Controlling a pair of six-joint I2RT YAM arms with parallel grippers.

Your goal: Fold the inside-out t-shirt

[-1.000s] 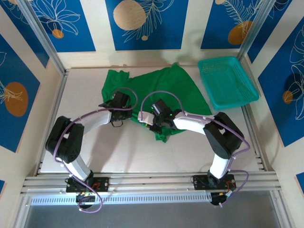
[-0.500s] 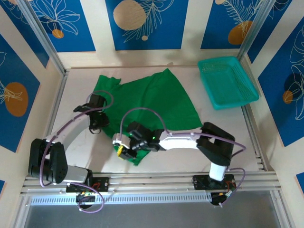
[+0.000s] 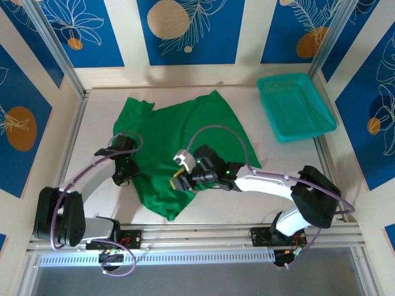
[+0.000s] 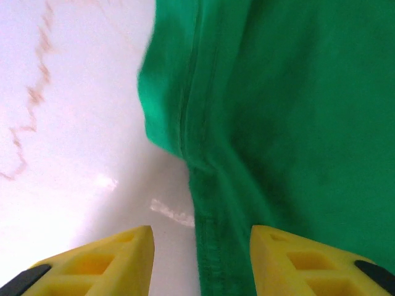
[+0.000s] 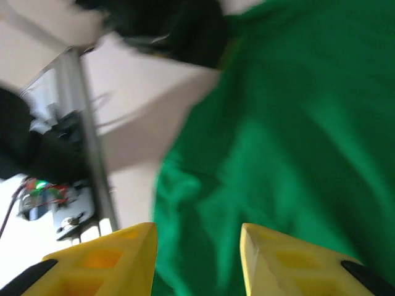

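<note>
The inside-out t-shirt [image 3: 197, 132] is bright green and lies spread over the middle of the table, with one corner pointing at the near edge. My left gripper [image 3: 121, 176] is at the shirt's left edge. In the left wrist view it [image 4: 200, 250] stands open, and the stitched hem of the t-shirt [image 4: 278, 111] runs between the yellow fingertips [image 4: 123, 256] without being pinched. My right gripper [image 3: 178, 179] hovers over the near part of the shirt. It [image 5: 197, 250] is open too, with the green t-shirt [image 5: 290, 142] below it.
A teal mesh basket [image 3: 296, 108] stands at the back right. Bare white table [image 3: 92, 135] lies left of the shirt. The aluminium rail [image 5: 92, 154] of the near edge is close to the right gripper, and the left arm's dark body [image 5: 166, 31] shows beyond it.
Both grippers went from shut to open and let go of the shirt after drawing it toward the near edge. It now lies flatter. The right gripper has pulled back up and to the right.
</note>
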